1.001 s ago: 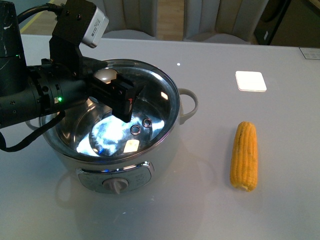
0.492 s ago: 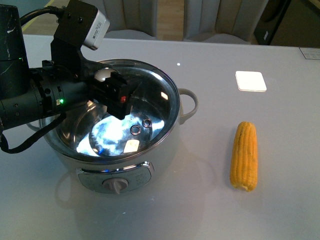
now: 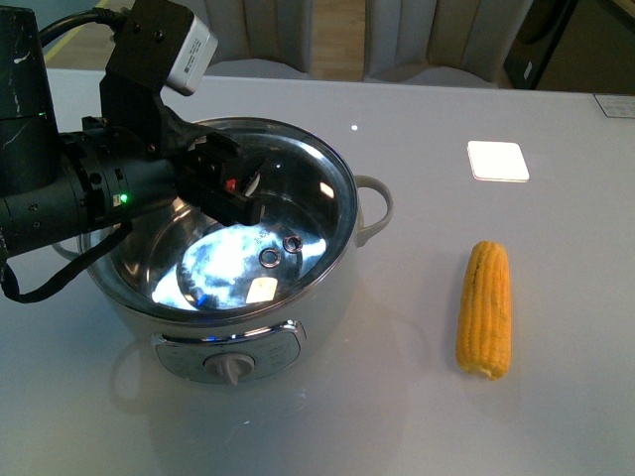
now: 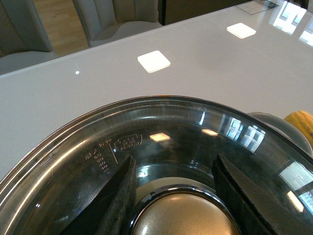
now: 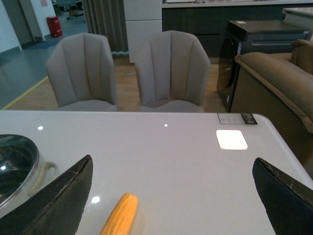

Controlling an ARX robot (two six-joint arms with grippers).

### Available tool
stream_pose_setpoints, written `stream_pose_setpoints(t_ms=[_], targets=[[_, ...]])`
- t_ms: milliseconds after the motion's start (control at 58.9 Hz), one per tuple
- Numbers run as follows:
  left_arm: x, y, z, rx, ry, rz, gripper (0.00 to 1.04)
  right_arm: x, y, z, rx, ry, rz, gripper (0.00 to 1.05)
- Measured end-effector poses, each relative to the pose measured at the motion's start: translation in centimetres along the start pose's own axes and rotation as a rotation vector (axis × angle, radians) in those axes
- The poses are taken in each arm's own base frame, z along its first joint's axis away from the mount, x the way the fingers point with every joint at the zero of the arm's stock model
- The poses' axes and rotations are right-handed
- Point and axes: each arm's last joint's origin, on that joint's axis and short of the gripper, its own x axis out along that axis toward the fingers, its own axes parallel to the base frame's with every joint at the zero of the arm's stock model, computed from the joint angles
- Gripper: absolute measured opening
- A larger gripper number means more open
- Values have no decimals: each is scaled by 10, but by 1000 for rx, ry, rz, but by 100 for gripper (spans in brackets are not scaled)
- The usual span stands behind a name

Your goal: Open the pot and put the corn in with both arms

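Note:
The white pot [image 3: 319,309] stands at the left of the table, its dial [image 3: 230,369] facing me. The glass lid [image 3: 310,198] covers the steel bowl. My left gripper [image 3: 230,184] is over the pot, shut on the lid's grey knob [image 4: 183,218], with one black finger [image 4: 116,195] on each side of it. I cannot tell whether the lid is lifted off the rim. The corn [image 3: 484,307] lies on the table to the right of the pot, end toward me. My right gripper [image 5: 171,205] hangs open above the table, with the corn [image 5: 119,215] between and below its fingers.
A beige loop handle [image 3: 375,208] sticks out of the pot toward the corn. A bright white square [image 3: 497,161] of light reflects off the tabletop behind the corn. Two grey chairs [image 5: 168,68] stand beyond the far edge, and a sofa [image 5: 279,83] at the right.
My left gripper has closed on the knob. The corn has not moved.

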Motion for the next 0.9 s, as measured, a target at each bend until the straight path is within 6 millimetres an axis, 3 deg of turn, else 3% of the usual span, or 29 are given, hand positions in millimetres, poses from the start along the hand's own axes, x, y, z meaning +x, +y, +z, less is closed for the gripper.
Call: stream_pose_setpoints(t_ms=[526, 900], targets=[[-3, -1, 7, 17, 17, 6, 42, 0, 0, 0, 0, 0, 0, 96], [-13, 5, 26, 38, 0, 29, 42, 0, 0, 0, 0, 0, 0, 96]])
